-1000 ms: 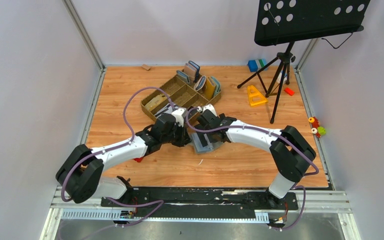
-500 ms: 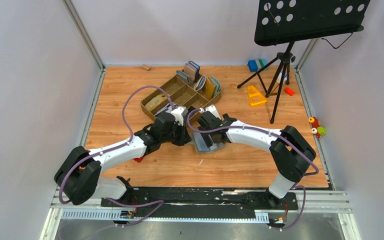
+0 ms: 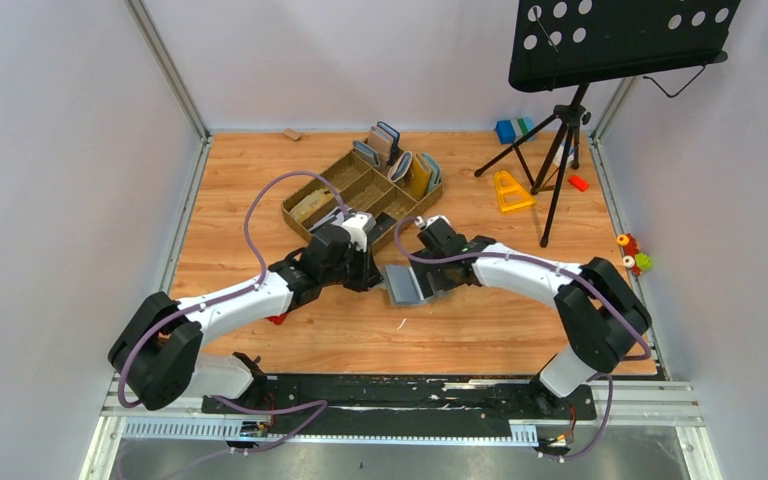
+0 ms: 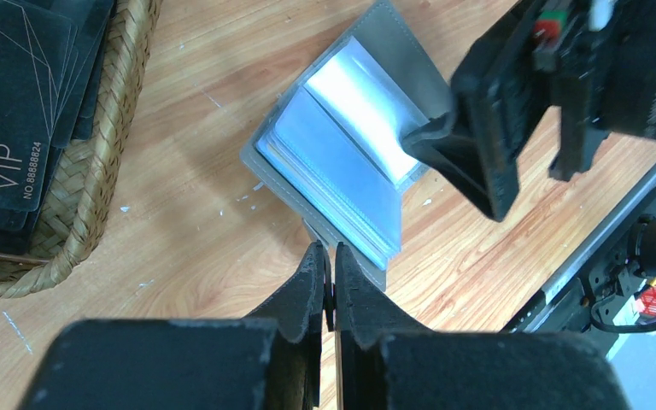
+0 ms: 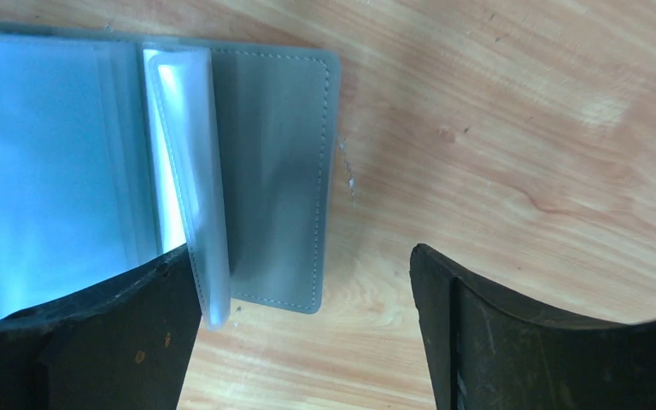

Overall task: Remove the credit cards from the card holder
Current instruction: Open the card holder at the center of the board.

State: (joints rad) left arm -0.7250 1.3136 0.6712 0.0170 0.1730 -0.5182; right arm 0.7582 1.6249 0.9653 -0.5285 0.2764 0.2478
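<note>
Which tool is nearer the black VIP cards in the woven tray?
Left. The left tool, shut, is at one edge of the card holder, just beside the woven tray with the VIP cards. The right tool, open, straddles the holder's opposite side, farther from the tray.

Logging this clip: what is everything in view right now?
flat grey bi-fold card holder: one, light blue-grey inside, lying open at centre
brown woven compartment tray: one, behind it
upright wallets: several, grey-blue and yellow, in the tray
black VIP cards: a stack, in the tray
black music stand: one, far right
yellow triangular frame: one, beside the stand
left gripper: black, shut, at holder's edge
right gripper: black, open, over the holder
</note>
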